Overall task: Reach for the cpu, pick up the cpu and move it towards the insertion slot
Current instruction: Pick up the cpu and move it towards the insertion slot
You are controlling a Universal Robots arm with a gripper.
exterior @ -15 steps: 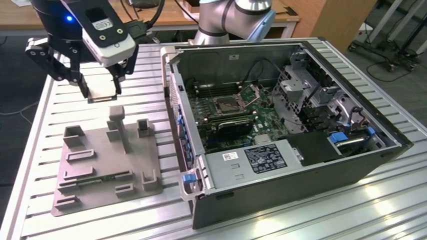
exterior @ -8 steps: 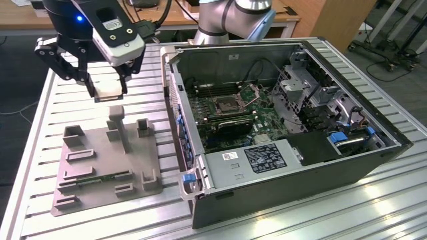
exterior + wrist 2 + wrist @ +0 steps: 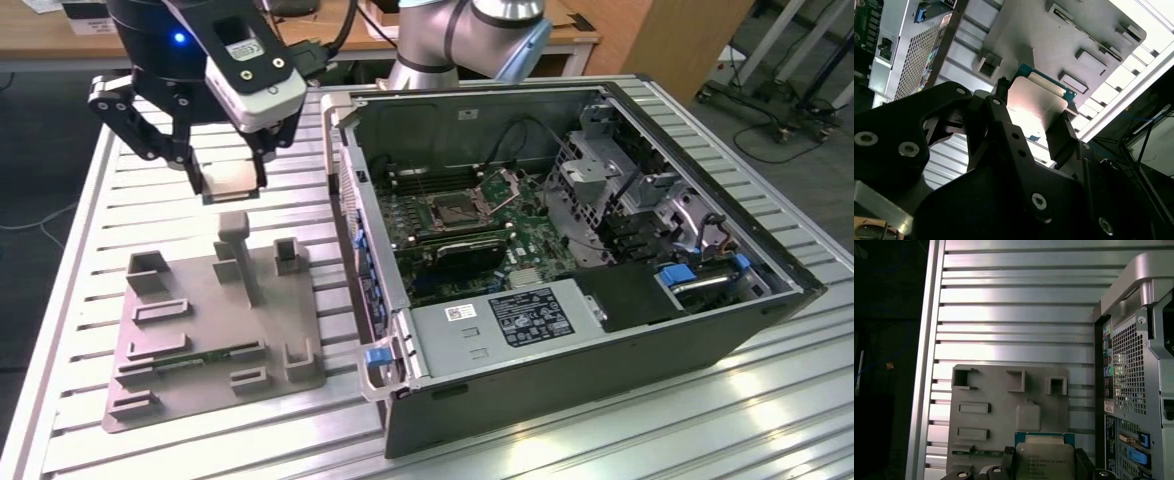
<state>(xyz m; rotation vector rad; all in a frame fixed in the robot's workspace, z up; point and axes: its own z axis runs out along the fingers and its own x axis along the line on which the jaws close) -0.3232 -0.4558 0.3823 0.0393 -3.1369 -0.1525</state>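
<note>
- The gripper (image 3: pixel 227 172) is gripping the cpu (image 3: pixel 231 184) flat between its two fingers, the jaws closed partway onto the chip's opposite edges.
- In the exterior view the cpu is hanging over the far end of the grey fixture plate (image 3: pixel 200 330), clear of its upright blocks. The insertion slot (image 3: pixel 451 210) is lying at about 3 o'clock from it, well apart, inside the open computer case (image 3: pixel 534 380), whose side wall is standing between them.
- The second wrist view is showing the dark fingers (image 3: pixel 1061 135) pressing the chip's sides. The first wrist view is showing the chip just beside a bare square seat (image 3: pixel 1028 417) on the plate.
</note>
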